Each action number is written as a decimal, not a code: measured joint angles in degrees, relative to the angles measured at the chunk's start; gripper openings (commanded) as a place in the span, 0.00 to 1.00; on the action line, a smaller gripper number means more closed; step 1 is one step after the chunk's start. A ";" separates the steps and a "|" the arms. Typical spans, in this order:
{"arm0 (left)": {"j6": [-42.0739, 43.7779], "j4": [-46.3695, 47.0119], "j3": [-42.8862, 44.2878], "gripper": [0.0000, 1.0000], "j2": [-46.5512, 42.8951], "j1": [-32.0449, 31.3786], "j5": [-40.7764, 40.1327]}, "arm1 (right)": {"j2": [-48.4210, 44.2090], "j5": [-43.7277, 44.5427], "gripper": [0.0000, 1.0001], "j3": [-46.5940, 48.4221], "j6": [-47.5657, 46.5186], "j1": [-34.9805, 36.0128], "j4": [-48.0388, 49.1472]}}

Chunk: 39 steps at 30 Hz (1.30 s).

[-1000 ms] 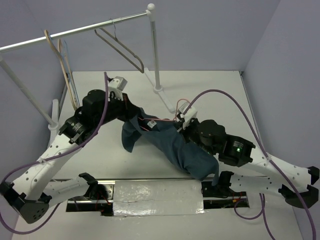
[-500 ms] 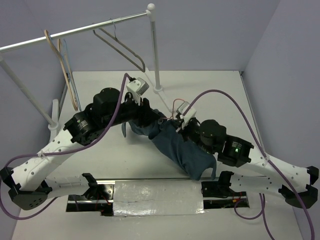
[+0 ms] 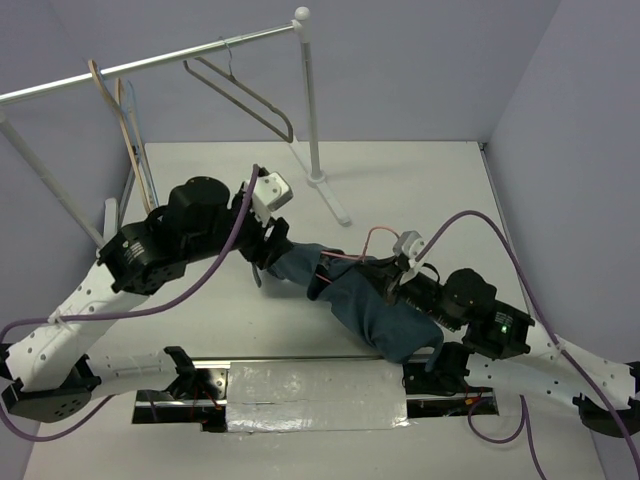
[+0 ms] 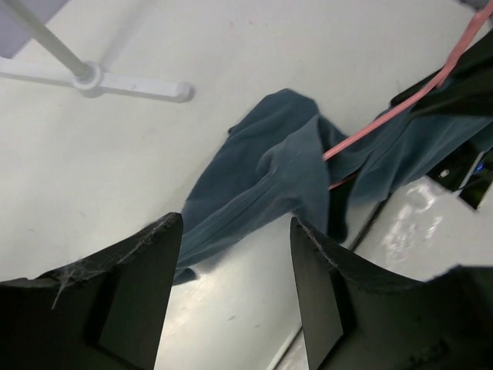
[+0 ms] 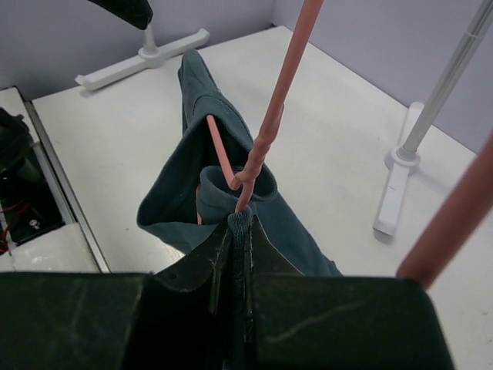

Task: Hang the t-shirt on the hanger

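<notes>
Your right gripper (image 5: 239,225) was clamped on the shirt (image 5: 171,193), with the pink hanger (image 5: 271,116) wire running into the cloth just there. Your left gripper (image 4: 235,225) hung wide open by the shirt's far end, up off the table (image 3: 420,190).

From high above the near edge, looking down over the whole table (image 3: 420,190). From each wrist, close and low, onto the same t-shirt (image 4: 269,185).
</notes>
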 measured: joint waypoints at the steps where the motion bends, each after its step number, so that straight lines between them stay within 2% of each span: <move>1: 0.70 -0.81 -0.04 0.70 -0.63 0.00 -0.37 | -0.66 -0.55 0.00 -0.20 0.11 0.00 0.17; 4: 4.31 -1.95 -1.11 0.68 -2.97 0.00 -0.07 | -2.21 -2.14 0.00 -0.44 0.63 0.00 0.13; 9: 9.07 -2.01 -4.46 0.70 -5.40 0.00 4.79 | -4.02 -4.87 0.00 -0.42 1.25 0.00 0.07; 14: 13.64 -1.49 -8.00 0.73 -5.44 0.00 9.90 | -4.00 -7.74 0.00 -0.37 1.36 0.00 -0.74; 20: 17.57 -1.42 -9.22 0.71 -4.13 -0.46 13.07 | -2.91 -9.73 0.00 -0.24 1.49 0.00 -0.90; 23: 18.14 -0.87 -9.88 0.67 -2.36 -1.25 13.86 | -2.16 -10.73 0.00 0.13 1.49 0.00 -0.92; 26: 18.12 -0.68 -10.25 0.57 -0.15 -1.55 15.93 | -0.87 -12.11 0.00 1.27 1.51 0.00 -0.96; 30: 17.99 -0.44 -10.25 0.23 2.40 -1.66 18.40 | 0.85 -13.64 0.00 2.89 1.51 0.00 -0.85; 33: 19.52 -1.77 -10.25 0.19 3.15 -1.81 20.98 | 1.42 -13.14 0.00 3.37 1.46 -0.61 -1.03; 35: 19.58 -2.62 -10.25 0.22 3.15 -1.95 22.36 | 1.62 -13.46 0.00 3.50 1.44 -0.74 -1.36; 36: 19.58 -2.75 -10.25 0.28 3.15 -1.88 23.08 | 1.79 -13.55 0.00 3.56 1.44 -0.74 -1.33; 39: 19.12 -1.86 -10.25 0.30 3.37 -1.64 24.63 | 3.15 -14.75 0.00 3.89 1.49 -0.63 -1.22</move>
